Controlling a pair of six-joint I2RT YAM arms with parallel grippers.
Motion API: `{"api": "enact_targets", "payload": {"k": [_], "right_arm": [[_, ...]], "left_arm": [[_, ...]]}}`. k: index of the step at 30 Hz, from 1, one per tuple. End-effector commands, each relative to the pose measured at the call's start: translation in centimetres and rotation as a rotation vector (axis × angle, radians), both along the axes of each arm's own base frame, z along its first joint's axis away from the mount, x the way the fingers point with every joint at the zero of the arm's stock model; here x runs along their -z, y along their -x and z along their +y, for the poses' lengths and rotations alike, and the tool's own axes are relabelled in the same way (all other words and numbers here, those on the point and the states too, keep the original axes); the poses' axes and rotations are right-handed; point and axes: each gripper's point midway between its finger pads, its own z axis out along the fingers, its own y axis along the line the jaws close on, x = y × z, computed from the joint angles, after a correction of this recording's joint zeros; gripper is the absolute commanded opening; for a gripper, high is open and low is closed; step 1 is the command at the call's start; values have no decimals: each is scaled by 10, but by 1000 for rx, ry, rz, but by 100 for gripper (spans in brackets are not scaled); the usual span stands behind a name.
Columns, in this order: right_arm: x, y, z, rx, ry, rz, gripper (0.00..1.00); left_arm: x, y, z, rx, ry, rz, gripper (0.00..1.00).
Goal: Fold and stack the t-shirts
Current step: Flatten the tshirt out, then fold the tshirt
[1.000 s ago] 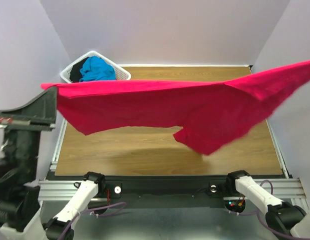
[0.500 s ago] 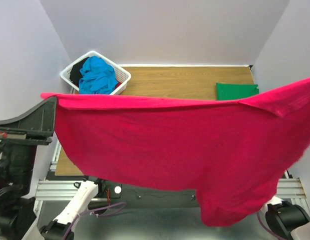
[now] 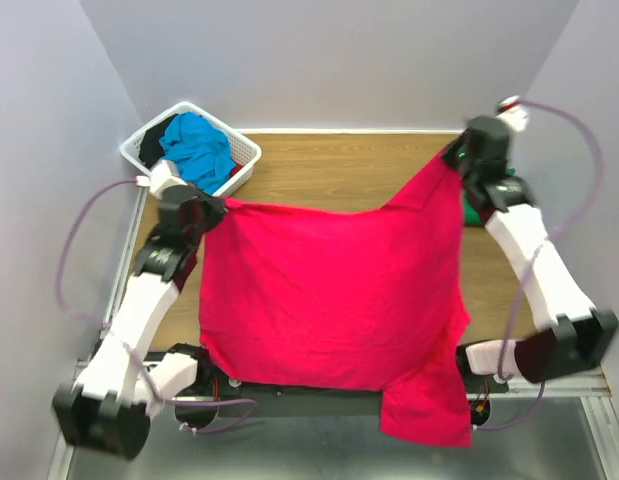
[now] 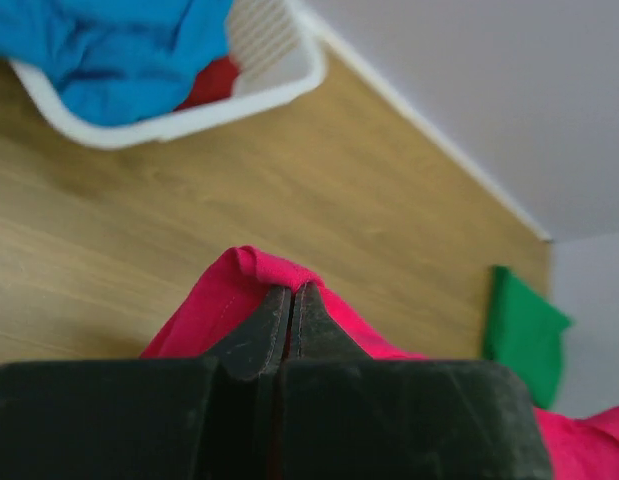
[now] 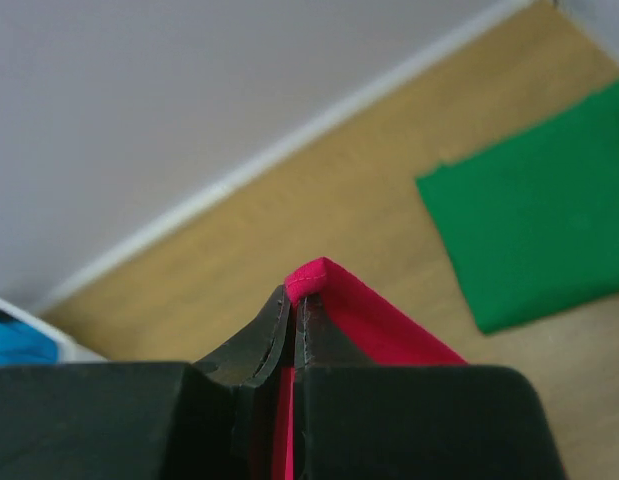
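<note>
Crimson-pink t-shirt held spread in the air between both arms, above the tabletop.
Left jaws and right jaws are each shut tight on a small pinch of its top edge, a bite thin enough to slip if the arms pull apart. The lower part hangs past the near edge over the arm bases and could snag there. Folded green t-shirt lies far right; the turquoise-blue t-shirt sits in the white lattice basket. No label or writing is readable.

white basket, perhaps dark cloth inside, table
</note>
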Motion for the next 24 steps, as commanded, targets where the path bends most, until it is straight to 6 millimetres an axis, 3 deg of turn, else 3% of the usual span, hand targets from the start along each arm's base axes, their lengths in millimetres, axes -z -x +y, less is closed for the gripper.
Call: {"api": "enact_targets", "payload": {"k": [1,2,3,5,6,7,8,11,15,18,19,21,23,24], "right_arm": [[36,-41,11,-23,-17,-23,1],[53,-51,12,-23,-11,7,1],[90,-71,16,-27,-1,79,1],[115,-90,15,-21,10,132,1],[142,-102,16,-24,17,189,1],[149,-111,17,-29,18,199,1],[170,-120,21,-52,21,241,1],[194,-135,24,-81,28,286,1],[204,-138,25,-92,43,308,1],[198,-131,22,-92,52,301,1],[200,-125,21,-95,57,311,1],[184,-111,21,-102,50,286,1],[193,-92,21,-109,29,325,1],[179,-81,21,-113,20,303,1]], "left_arm": [[32,-51,0,-67,31,-43,0],[45,-60,-2,-60,35,-21,0],[73,-73,-3,-62,16,43,0],[103,-96,-7,-48,-5,108,0],[112,-104,-7,-51,-13,130,0],[139,-112,-7,-47,-21,197,0],[139,-120,-9,-41,-19,199,0],[163,-134,-8,-35,-14,246,0],[172,-144,-8,-31,-17,261,0],[174,-145,-8,-24,-25,267,0],[175,-144,-8,-21,-26,273,0],[175,-140,-8,-16,-25,275,0],[175,-135,-7,-14,-22,279,0],[173,-130,-6,-12,-23,276,0]]}}
